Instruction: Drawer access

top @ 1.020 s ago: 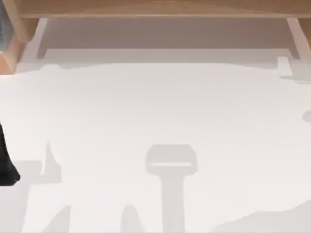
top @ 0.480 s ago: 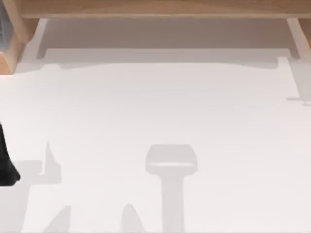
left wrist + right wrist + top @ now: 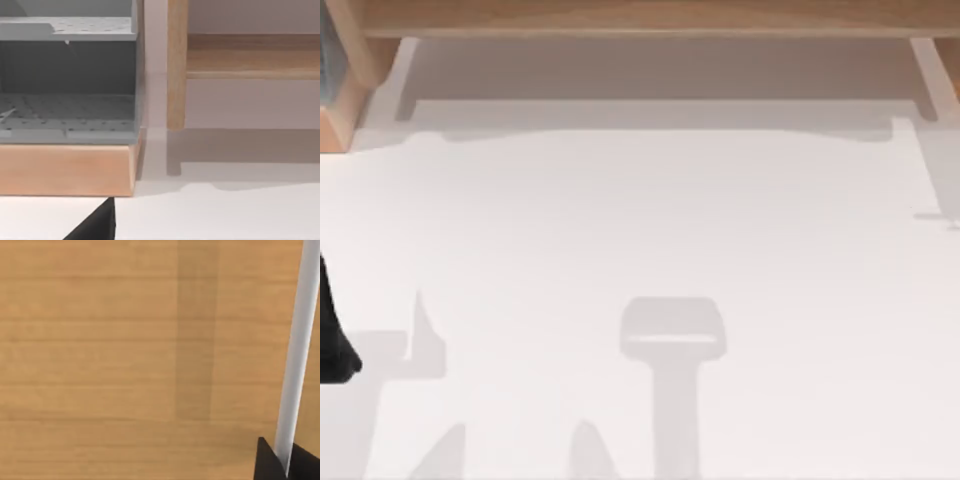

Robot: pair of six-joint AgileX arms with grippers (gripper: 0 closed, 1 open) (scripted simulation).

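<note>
The right hand is sitting narrow around the handle, its two dark tips lying one on each side of the pale bar and seemingly touching it, so I am judging it as gripping. The bar is running straight along the wooden drawer front, which is lying close in front of the wrist camera, with a soft shadow band crossing the grain.

The step in hand looks like the pull. To do it well, the hand should be drawing straight back, square to the drawer front, with the bar seated deep between the tips and not at their ends. A slanted or hurried pull is risking the bar sliding out or the drawer jamming on its runners. Keeping the wrist level and the grip firm should be helping the drawer come out evenly.

Farther out, the white worktop is lying under the overhead camera, with a wooden frame along its far edge. The left arm is resting parked at the worktop's left edge, its wrist camera facing a grey shelf unit on a wooden base.
</note>
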